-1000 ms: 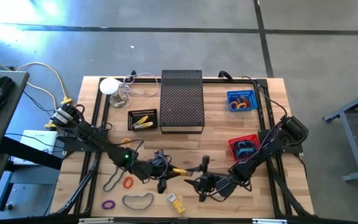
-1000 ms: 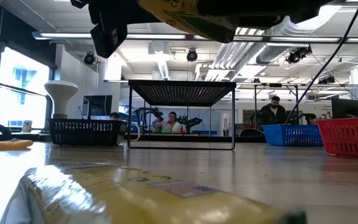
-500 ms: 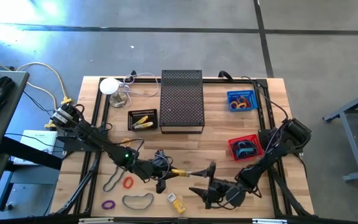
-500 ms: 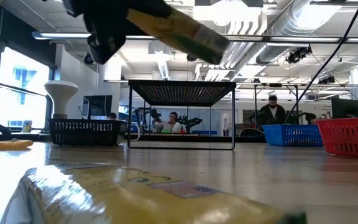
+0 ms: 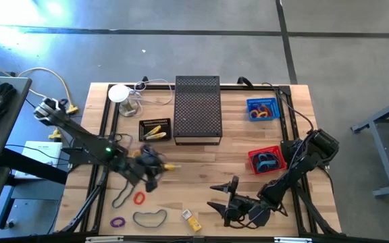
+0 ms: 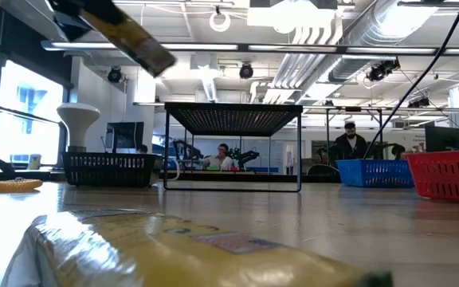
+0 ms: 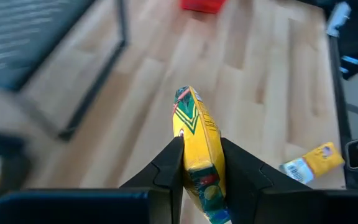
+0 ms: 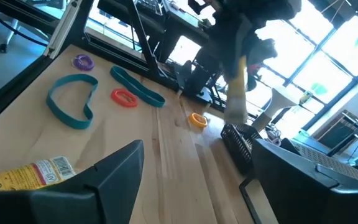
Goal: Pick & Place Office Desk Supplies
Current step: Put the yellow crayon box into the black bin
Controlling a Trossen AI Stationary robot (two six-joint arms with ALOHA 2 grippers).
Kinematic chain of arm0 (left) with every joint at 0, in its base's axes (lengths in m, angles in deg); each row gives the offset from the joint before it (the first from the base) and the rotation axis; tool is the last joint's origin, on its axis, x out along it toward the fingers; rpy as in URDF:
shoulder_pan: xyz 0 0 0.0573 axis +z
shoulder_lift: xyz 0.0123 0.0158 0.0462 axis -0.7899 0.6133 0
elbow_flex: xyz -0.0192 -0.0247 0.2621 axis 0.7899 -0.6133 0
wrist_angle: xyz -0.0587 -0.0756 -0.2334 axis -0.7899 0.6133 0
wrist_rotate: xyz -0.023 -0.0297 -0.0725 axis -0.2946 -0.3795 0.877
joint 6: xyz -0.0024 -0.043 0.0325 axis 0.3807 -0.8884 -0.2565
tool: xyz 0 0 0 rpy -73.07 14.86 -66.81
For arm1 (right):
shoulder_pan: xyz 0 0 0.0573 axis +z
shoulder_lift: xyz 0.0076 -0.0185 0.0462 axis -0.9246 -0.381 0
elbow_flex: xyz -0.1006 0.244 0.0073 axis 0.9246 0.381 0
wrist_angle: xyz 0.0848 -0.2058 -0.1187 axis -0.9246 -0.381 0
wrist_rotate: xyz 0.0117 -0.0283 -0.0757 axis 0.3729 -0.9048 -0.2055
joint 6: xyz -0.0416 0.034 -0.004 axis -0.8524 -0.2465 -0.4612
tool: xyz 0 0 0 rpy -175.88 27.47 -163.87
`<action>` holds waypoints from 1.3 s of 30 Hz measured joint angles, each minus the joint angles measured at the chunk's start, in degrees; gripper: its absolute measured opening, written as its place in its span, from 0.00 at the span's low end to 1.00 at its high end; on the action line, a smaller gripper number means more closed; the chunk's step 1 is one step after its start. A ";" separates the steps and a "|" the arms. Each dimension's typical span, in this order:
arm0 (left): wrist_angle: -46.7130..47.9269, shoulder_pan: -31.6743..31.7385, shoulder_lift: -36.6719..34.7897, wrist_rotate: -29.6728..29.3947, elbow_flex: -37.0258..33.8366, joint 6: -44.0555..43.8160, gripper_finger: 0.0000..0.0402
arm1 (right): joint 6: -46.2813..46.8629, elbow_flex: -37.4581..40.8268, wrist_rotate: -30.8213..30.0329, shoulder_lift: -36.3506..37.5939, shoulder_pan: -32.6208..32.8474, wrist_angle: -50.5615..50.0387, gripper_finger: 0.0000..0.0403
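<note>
Yellow packets outside the baskets number two by our count: one lies flat at the table's (image 5: 201, 158) front edge (image 5: 191, 219), just beside the large dark band loop (image 5: 150, 217), and the other (image 7: 197, 134) is pinched upright between the left claw's (image 5: 155, 169) fingers (image 7: 166, 168), clear of the wood. Only the left wrist view lets us read that held one: a thin flat pack, yellow with green and red printing. The low view shows it tilted high above the surface, with the lying pack a blurred mass up close.

The right claw (image 5: 223, 196) stands wide apart, holding nothing, near the lying pack.

Around that pack we count two large dark loops, the second (image 5: 121, 196) farther left, plus one purple (image 5: 117, 221) and one red (image 5: 139, 198) small loop. The right wrist view adds an orange loop (image 8: 197, 120) beyond them.

Farther back stand a black basket (image 5: 154, 129), a mesh stand (image 5: 197, 108), a red basket (image 5: 265, 159) and a blue basket (image 5: 262, 109).
</note>
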State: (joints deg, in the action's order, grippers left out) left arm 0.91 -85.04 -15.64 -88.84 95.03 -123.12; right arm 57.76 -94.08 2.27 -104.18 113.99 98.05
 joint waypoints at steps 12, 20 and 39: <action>34.48 -4.33 -13.80 -17.32 0.00 -24.71 0.19 | 1.78 0.02 0.10 0.00 -0.69 -0.02 0.71; 38.09 8.41 -13.53 -16.90 -0.03 -17.03 0.19 | 6.45 0.04 5.28 0.00 -3.01 -0.52 0.72; 8.45 33.97 -13.35 7.03 -15.33 14.14 0.19 | 12.02 0.11 7.74 0.00 -4.13 -4.83 0.72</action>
State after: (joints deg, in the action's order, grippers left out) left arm 9.37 -51.07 -28.99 -81.80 79.69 -108.98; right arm 69.78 -93.97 10.00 -104.18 109.86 93.22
